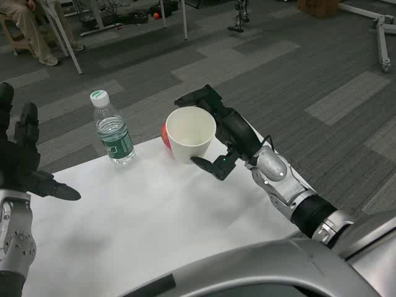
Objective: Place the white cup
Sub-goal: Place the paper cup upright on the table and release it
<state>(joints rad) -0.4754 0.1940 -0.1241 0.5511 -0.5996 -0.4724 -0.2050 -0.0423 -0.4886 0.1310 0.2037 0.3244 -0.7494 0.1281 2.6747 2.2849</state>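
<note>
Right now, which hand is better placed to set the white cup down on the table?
Right. The right hand already holds the white cup above the table; the left hand is open and far from it.

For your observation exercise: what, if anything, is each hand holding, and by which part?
The right hand holds the white cup by its side wall. The left hand holds nothing.

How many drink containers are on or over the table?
2: a water bottle standing near the far edge, and a white cup held by the right hand.
</note>
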